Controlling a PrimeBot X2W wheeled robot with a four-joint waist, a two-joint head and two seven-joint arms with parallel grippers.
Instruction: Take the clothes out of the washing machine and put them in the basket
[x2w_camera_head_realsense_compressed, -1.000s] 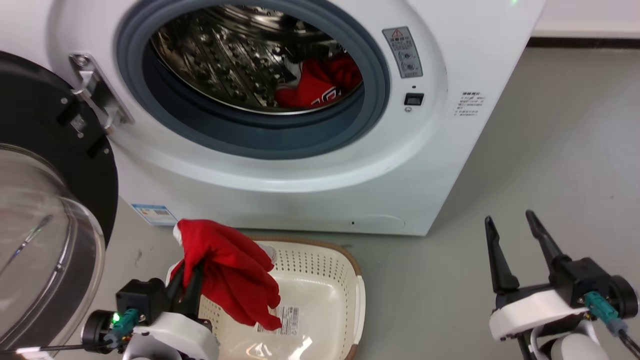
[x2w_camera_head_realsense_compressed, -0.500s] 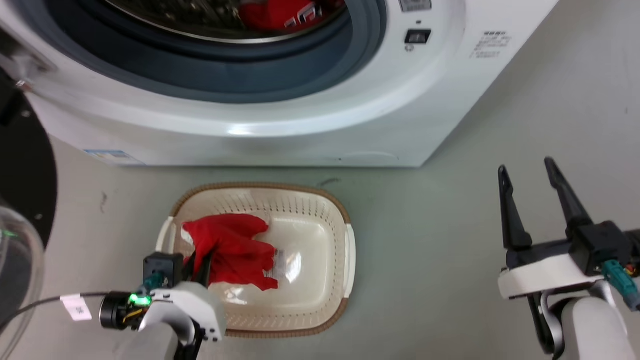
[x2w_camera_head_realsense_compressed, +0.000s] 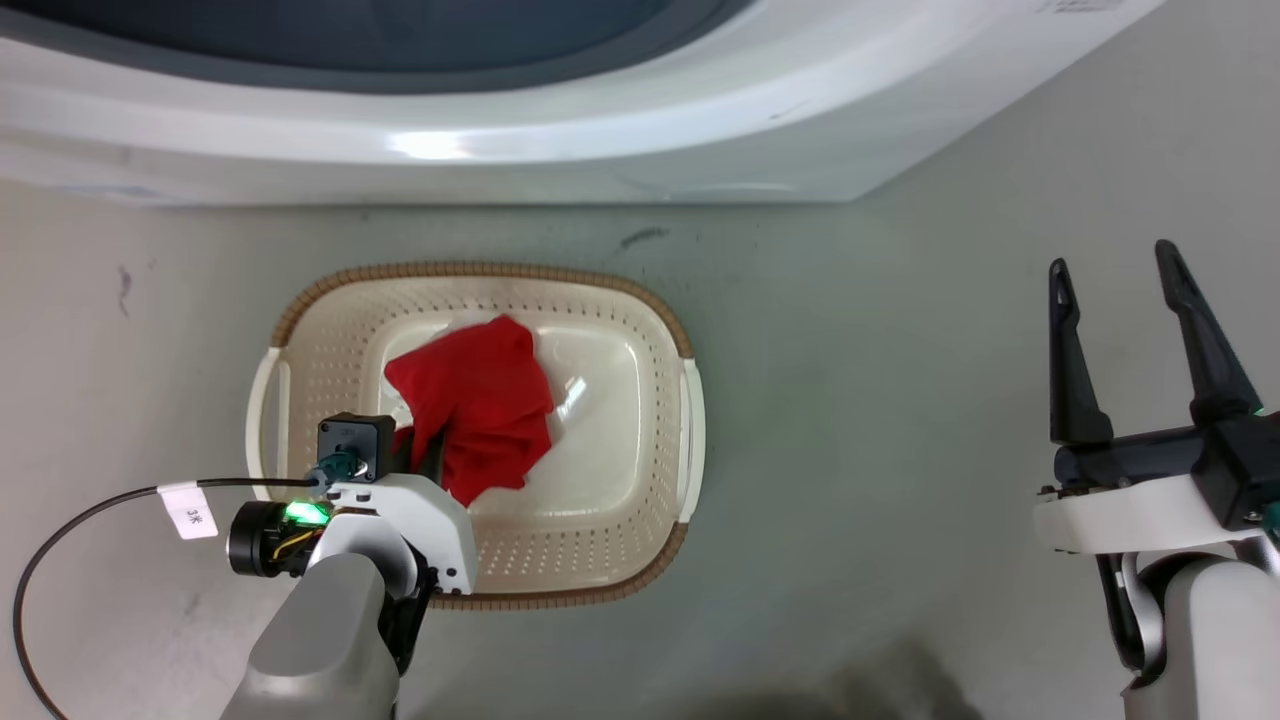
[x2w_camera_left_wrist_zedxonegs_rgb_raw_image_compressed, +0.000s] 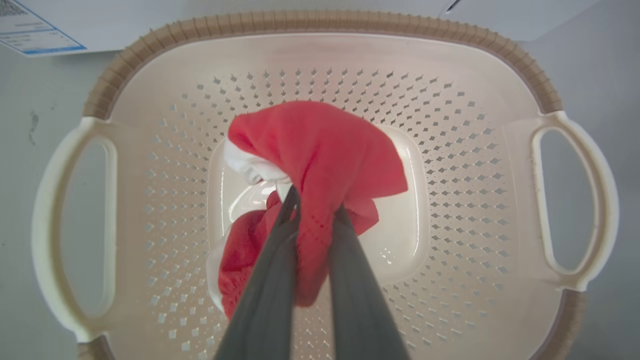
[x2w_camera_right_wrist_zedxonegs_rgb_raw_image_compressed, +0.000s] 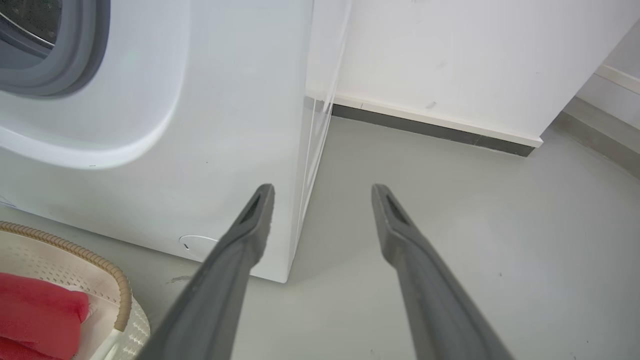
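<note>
lowered since a second ago: left claw and its red garment, then up over the near rim, now down inside the basket. head camera has also tipped down, so the machine shows just its lower front along the top of the head view. left claw is clamped on a fold of the garment, cloth pinched between the fingers. the rest drapes over the tips and pools on the basket's smooth bottom, with a white edge showing at the left in the wrist view. held low and central, likely so that letting go drops the piece wholly inside with nothing over the brown rim. release not yet made. right claw spread wide and empty, well apart to the right over bare floor. judged parked out of the way, ready for the next reach. basket stands near the machine's base, apart from it, which keeps the carry from porthole to basket short. floor grey, smooth and matte, a few dark scuffs by the machine's foot. the light basket could slide if bumped. white wall with dark skirting runs off to the right of the machine. thin black cable with a white tag loops from the left wrist over the floor.
</note>
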